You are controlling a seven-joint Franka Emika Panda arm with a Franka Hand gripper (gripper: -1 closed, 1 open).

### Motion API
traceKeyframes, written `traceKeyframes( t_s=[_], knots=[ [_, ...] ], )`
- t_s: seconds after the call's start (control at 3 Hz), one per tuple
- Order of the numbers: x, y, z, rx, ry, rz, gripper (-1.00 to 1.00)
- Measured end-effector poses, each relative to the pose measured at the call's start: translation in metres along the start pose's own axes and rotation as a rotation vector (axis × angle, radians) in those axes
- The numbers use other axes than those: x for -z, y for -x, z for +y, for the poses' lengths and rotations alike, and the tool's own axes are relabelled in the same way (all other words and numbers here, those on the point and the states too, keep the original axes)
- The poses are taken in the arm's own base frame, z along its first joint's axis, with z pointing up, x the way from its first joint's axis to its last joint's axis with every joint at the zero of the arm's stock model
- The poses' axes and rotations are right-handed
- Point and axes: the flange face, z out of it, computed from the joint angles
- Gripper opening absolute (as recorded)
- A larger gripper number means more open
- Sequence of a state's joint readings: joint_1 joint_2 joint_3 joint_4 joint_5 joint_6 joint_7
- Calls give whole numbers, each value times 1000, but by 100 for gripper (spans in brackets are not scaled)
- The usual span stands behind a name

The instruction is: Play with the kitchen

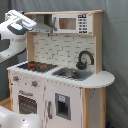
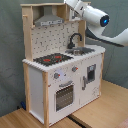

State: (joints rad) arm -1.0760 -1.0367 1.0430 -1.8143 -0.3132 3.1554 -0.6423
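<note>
The kitchen [image 1: 60,95] is a tall toy of white panels and light wood, seen in both exterior views. It has a black stovetop [image 1: 35,65], a grey sink [image 1: 73,74], a black faucet [image 1: 85,57], a grey hood [image 1: 46,24] and an oven door [image 2: 65,95]. In the first exterior view my gripper [image 1: 29,22] is high at the kitchen's upper left corner, close to the hood. In the second exterior view the white arm [image 2: 95,15] reaches over the top right of the kitchen [image 2: 60,70], and its end runs off the upper edge.
A toy microwave [image 1: 70,23] sits in the upper shelf beside the hood. The kitchen stands on a wooden table [image 2: 100,107] in front of a grey curtain [image 1: 116,40]. A white rounded body [image 1: 17,121] fills the first exterior view's lower left corner.
</note>
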Motion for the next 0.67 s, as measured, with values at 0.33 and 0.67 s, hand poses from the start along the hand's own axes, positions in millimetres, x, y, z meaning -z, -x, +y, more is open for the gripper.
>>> traceKeyframes(
  t_s=[0.33, 0.67],
  knots=[
    [3, -7, -3, -57, -1, -63, 100],
    [8, -15, -6, -113, -6, -131, 100]
  ],
)
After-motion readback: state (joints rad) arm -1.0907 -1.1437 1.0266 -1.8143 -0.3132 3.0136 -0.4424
